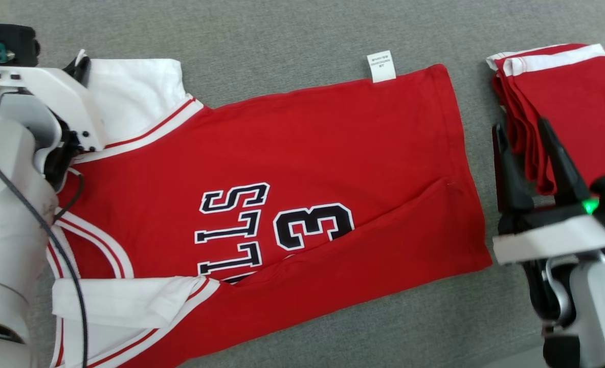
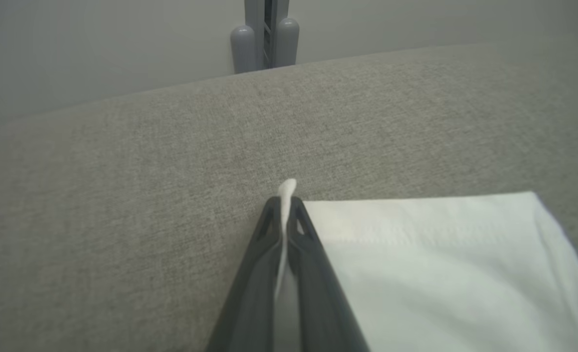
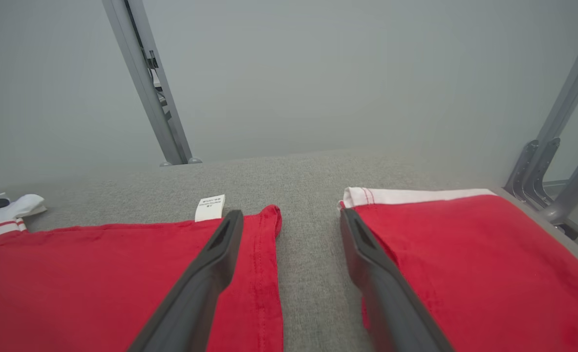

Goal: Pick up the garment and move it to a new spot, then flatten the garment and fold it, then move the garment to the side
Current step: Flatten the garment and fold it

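Pinching the white sleeve [image 2: 440,254], the left gripper [image 2: 285,203] is showing its grip in the wrist view. The right gripper [image 1: 519,125] is hovering spread.

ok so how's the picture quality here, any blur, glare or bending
Head view: even soft light, no glare, the jersey print crisp. Left wrist view: left claw and white sleeve blur near the lens, grey surface beyond sharper. Right wrist view: hazy wall, metal post slants, perhaps lens distortion, right claw soft at the bottom.
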